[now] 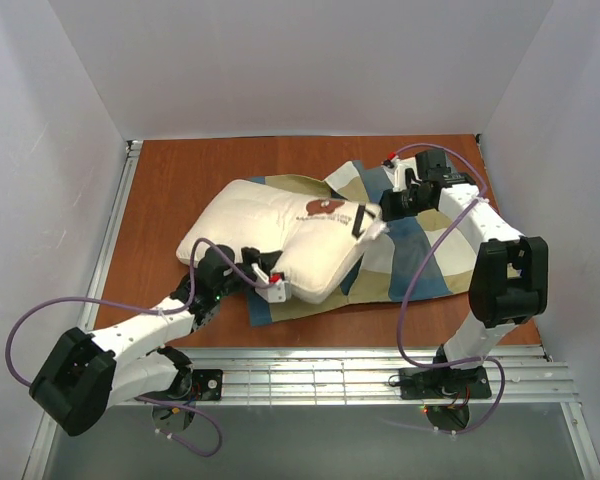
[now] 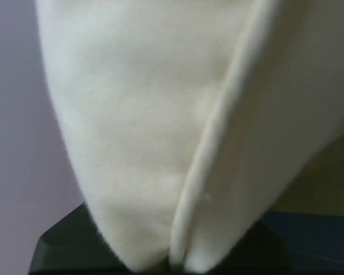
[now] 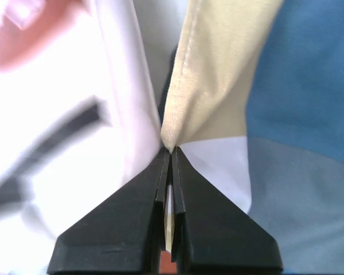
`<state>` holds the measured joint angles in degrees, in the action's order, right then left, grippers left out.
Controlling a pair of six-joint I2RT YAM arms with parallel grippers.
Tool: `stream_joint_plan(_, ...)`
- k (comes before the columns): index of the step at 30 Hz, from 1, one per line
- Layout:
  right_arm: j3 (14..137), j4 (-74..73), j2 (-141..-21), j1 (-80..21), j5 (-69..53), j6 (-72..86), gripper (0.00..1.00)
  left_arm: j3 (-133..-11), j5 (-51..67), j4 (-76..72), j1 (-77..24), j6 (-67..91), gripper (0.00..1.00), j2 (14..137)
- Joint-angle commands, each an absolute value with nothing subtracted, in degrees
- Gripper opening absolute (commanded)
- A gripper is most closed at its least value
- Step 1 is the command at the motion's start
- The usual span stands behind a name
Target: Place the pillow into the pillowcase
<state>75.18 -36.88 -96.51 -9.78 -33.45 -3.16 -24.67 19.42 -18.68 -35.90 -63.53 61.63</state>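
The cream pillow (image 1: 265, 235) with its brown heart mark (image 1: 325, 208) lies across the table's middle, its right end on the pillowcase (image 1: 415, 255), which is spread in blue, tan and cream blocks. My left gripper (image 1: 272, 287) is shut on the pillow's near edge. In the left wrist view the pillow (image 2: 143, 114) and its seam fill the frame, pinched at my left gripper (image 2: 178, 266). My right gripper (image 1: 385, 207) is shut on the pillowcase's hem beside the pillow's right end. In the right wrist view my right gripper (image 3: 171, 153) pinches the tan hem (image 3: 212, 74), with the pillow (image 3: 69, 143) to the left.
The table (image 1: 180, 180) is orange-brown wood, enclosed by white walls (image 1: 40, 150) at the left, back and right. A metal rail (image 1: 380, 370) runs along the near edge by the arm bases. Purple cables (image 1: 420, 290) loop from both arms.
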Motion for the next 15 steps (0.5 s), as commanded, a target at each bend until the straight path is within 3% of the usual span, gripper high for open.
stream_joint_plan(1, 74.8, -36.56, -94.84, -8.79, -36.3, -2.63, 0.01, -18.74, 19.26, -22.24, -36.04, -69.78, 0.0, 60.73)
stream_joint_plan(5, 73.13, -36.74, -93.08, -8.44, -36.65, -3.86, 0.01, -17.75, 18.37, -22.33, -36.04, -71.9, 0.0, 62.82)
stream_joint_plan(15, 69.87, -38.67, -90.97, -8.7, -36.91, -8.17, 0.01, -35.67, 11.78, -19.26, -35.77, -59.77, 0.0, 75.4)
